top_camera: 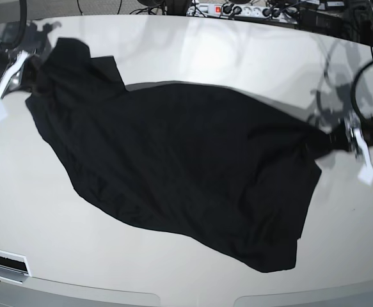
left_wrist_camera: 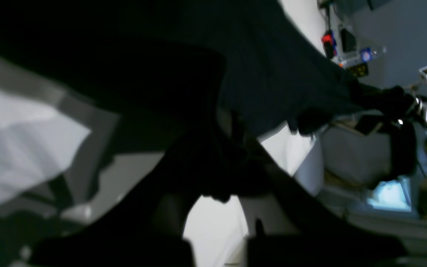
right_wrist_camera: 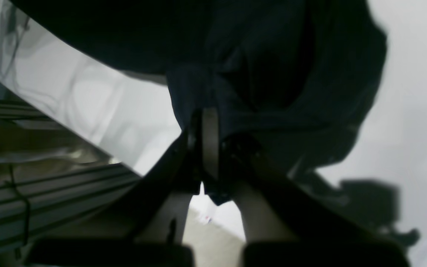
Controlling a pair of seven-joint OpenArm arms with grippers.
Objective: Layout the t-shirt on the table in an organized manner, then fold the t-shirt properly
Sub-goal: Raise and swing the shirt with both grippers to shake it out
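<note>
The right gripper (right_wrist_camera: 210,148) is pinched on one end of the t-shirt (top_camera: 173,166); the left gripper (top_camera: 340,142) is pinched on the opposite end. The garment spans between them, its long axis running arm to arm, slightly diagonal. Neither arm is nearer; each holds one extremity. The cloth sags onto the white table (top_camera: 237,51). Power strips and cables line the far edge.

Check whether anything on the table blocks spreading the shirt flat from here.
Nothing visible does. The t-shirt hangs stretched between the left end effector and right end effector, over bare table.
</note>
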